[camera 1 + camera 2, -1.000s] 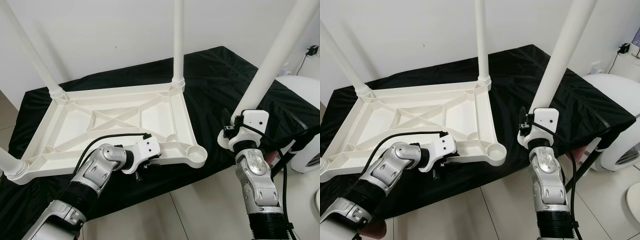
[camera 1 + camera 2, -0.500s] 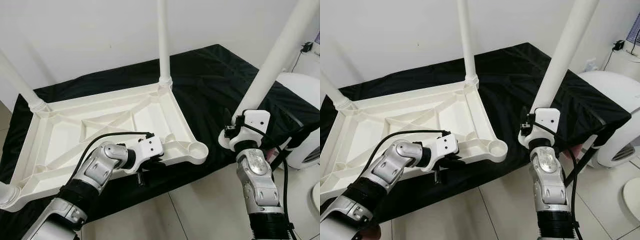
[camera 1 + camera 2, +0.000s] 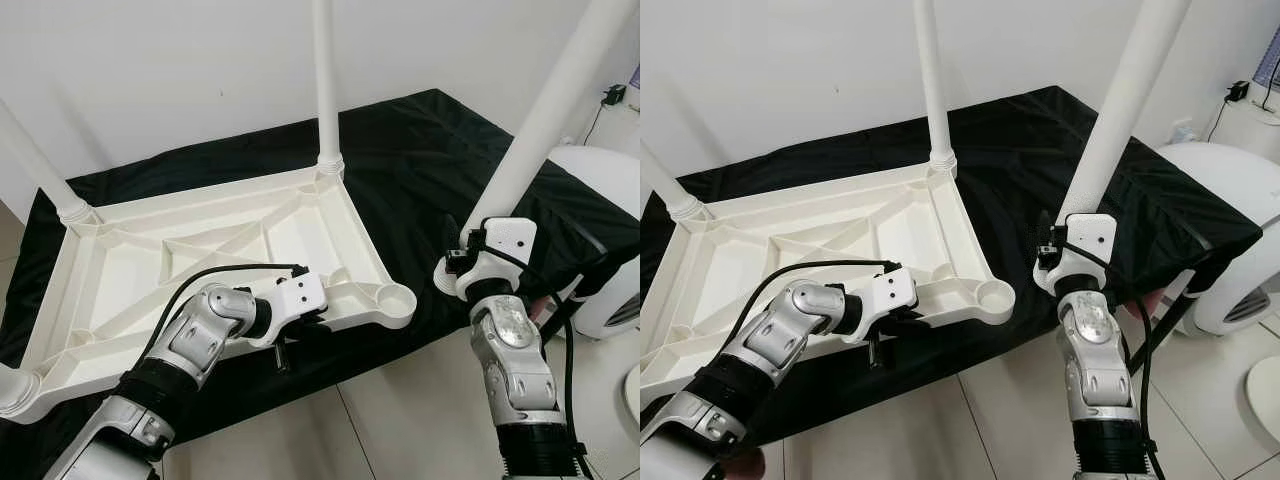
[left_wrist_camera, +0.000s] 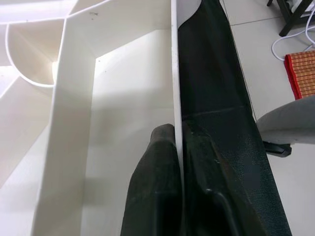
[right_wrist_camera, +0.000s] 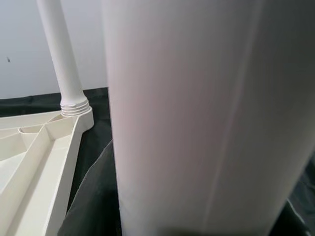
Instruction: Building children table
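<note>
Right gripper (image 3: 462, 268) clamps upright leg (image 3: 545, 120); empty socket (image 3: 397, 298) lies to its left, near left gripper (image 4: 179, 147) pinching tabletop (image 3: 190, 260) rim.

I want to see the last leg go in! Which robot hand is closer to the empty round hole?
Left. The left gripper pinches the tabletop rim beside the empty socket; the right gripper holds the loose leg farther off.

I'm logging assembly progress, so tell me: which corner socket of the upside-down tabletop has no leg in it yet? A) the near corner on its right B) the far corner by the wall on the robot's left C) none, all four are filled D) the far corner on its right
A: the near right socket of the tabletop is an open ring, and the right gripper holds the loose leg beside it.
</note>
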`<state>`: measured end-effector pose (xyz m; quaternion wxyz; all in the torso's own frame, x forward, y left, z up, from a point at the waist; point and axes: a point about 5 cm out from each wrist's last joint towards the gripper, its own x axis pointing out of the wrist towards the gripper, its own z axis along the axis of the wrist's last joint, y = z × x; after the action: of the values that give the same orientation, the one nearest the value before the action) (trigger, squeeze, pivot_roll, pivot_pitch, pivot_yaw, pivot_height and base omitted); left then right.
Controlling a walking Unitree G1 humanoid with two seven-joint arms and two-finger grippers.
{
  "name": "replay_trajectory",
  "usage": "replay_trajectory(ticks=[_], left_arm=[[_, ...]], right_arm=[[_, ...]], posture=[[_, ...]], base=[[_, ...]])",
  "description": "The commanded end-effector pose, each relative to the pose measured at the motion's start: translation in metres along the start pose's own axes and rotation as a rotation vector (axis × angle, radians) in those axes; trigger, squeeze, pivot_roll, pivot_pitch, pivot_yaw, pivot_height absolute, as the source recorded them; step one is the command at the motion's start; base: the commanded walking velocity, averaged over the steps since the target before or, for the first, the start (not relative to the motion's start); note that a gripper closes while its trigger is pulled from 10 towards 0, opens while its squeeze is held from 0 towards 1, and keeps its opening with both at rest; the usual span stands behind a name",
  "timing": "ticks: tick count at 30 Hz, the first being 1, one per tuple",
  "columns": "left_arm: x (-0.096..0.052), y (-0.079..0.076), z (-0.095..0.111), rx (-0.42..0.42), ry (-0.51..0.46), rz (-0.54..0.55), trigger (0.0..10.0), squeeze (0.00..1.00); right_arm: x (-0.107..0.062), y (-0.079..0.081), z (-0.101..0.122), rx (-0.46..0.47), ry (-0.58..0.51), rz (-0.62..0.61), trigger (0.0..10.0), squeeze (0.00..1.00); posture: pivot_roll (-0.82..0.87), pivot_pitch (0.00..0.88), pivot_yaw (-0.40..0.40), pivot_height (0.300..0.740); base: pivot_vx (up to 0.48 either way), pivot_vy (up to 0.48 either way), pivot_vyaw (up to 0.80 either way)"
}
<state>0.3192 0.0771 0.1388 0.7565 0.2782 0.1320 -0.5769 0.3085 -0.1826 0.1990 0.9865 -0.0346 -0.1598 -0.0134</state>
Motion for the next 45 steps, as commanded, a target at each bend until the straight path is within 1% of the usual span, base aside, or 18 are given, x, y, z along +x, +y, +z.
replay_trajectory(ticks=[1,3,4,6,7,14,17,18,22,26,27,35,40,41,45], left_arm=[[-0.003,0.007,-0.005,-0.021,0.025,0.086,10.0,1.0],[-0.002,0.008,-0.005,-0.015,0.032,0.098,10.0,1.0],[-0.002,0.009,-0.005,-0.015,0.034,0.104,10.0,0.16],[-0.002,0.009,-0.005,-0.017,0.034,0.11,10.0,0.16],[-0.002,0.009,-0.005,-0.014,0.033,0.11,10.0,0.0],[0.001,0.007,-0.001,-0.021,0.015,0.115,10.0,0.0],[0.004,0.007,0.003,-0.024,-0.004,0.122,10.0,0.0],[0.007,0.007,0.008,-0.033,-0.026,0.135,10.0,0.0],[0.008,0.007,0.01,-0.036,-0.035,0.14,10.0,0.0],[0.011,0.007,0.014,-0.038,-0.048,0.147,10.0,0.0],[0.014,0.006,0.018,-0.048,-0.063,0.158,10.0,0.0],[0.019,0.002,0.016,-0.06,-0.054,0.173,10.0,0.0],[0.021,-0.003,0.014,-0.067,-0.05,0.16,10.0,0.0],[0.021,-0.003,0.014,-0.066,-0.049,0.158,10.0,1.0],[0.021,-0.003,0.014,-0.059,-0.045,0.159,10.0,1.0]], right_arm=[[0.003,0.004,0.002,0.005,-0.011,0.019,10.0,0.0],[0.004,0.006,0.003,0.008,-0.014,0.025,10.0,0.0],[0.004,0.006,0.003,0.008,-0.015,0.028,10.0,0.0],[0.005,0.007,0.003,0.008,-0.016,0.03,10.0,0.0],[0.005,0.007,0.003,0.008,-0.015,0.031,10.0,0.0],[0.005,0.007,0.002,0.008,-0.014,0.037,10.0,0.0],[0.005,0.007,0.002,0.008,-0.014,0.039,10.0,0.0],[0.005,0.007,0.002,0.008,-0.013,0.04,10.0,0.0],[0.005,0.007,0.002,0.008,-0.013,0.039,10.0,0.0],[0.004,0.007,0.002,0.008,-0.011,0.038,10.0,0.0],[0.004,0.006,0.001,0.006,-0.008,0.036,10.0,0.0],[0.003,0.005,0.001,0.003,-0.007,0.033,10.0,0.0],[0.003,0.005,0.001,0.004,-0.006,0.034,10.0,0.0],[0.004,0.005,0.001,0.003,-0.006,0.034,10.0,0.0],[0.004,0.005,0.001,0.003,-0.005,0.034,10.0,0.0]], posture=[[-0.13,0.059,0.107,0.74],[-0.13,0.057,0.105,0.74],[-0.13,0.057,0.105,0.74],[-0.13,0.057,0.105,0.74],[-0.13,0.057,0.105,0.74],[-0.12,0.052,0.1,0.74],[-0.12,0.05,0.099,0.74],[-0.12,0.054,0.099,0.74],[-0.12,0.054,0.099,0.74],[-0.12,0.06,0.1,0.74],[-0.12,0.066,0.1,0.74],[-0.12,0.067,0.099,0.74],[-0.12,0.07,0.099,0.74],[-0.12,0.072,0.097,0.74],[-0.12,0.073,0.096,0.74]], base=[[0.0,0.0,0.0],[0.0,0.0,0.0],[0.0,0.0,0.0],[0.0,0.0,0.0],[0.0,0.0,0.0],[0.0,0.0,0.0],[0.0,0.0,0.0],[0.0,0.0,0.0],[0.0,0.0,0.0],[0.0,0.0,0.0],[0.0,0.0,0.0],[0.0,0.0,0.0],[0.0,0.0,0.0],[0.0,0.0,0.0],[0.0,0.0,0.0]])
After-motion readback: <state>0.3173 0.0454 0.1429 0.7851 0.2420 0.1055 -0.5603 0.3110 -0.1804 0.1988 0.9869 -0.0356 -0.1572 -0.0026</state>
